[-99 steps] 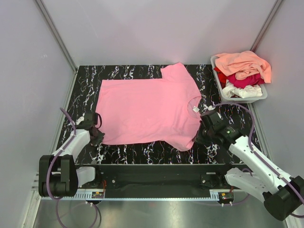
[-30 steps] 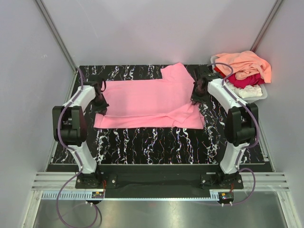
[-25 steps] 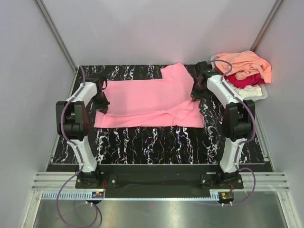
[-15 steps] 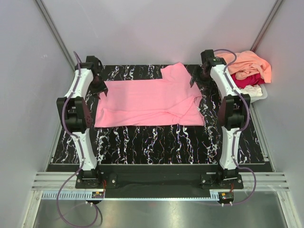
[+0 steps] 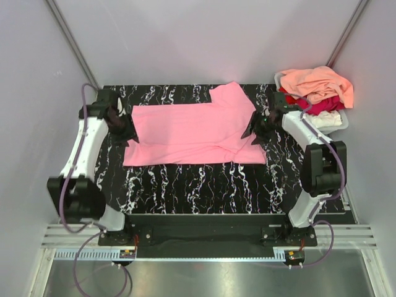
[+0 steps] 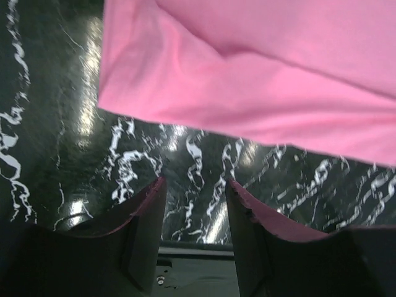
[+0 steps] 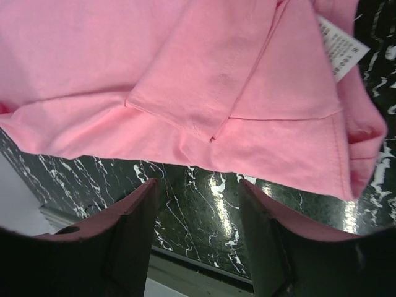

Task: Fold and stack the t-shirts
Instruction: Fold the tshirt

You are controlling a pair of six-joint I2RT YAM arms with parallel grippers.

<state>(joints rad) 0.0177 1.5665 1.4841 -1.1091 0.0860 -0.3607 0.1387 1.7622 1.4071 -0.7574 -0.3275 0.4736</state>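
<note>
The pink t-shirt (image 5: 192,133) lies with only its near edge folded in on the black marble table (image 5: 198,185), one sleeve pointing to the back and the other folded onto its right part. My left gripper (image 5: 124,131) hovers at the shirt's left edge, open and empty. In the left wrist view the left gripper (image 6: 195,192) has only table between its fingers, with the pink cloth (image 6: 260,80) beyond. My right gripper (image 5: 252,132) is at the shirt's right edge, also open and empty. The right wrist view shows the right gripper (image 7: 198,192) just short of the pink hem (image 7: 204,148), and the white neck label (image 7: 343,40).
A grey tub (image 5: 331,129) at the back right holds a heap of peach-orange (image 5: 318,83), crimson (image 5: 318,105) and white (image 5: 322,117) t-shirts. Grey walls close in the table on three sides. The near half of the table shows bare marble.
The shirt's near edge has been folded in. Within the last second both grippers opened and let go of the cloth, and the left one rose.
</note>
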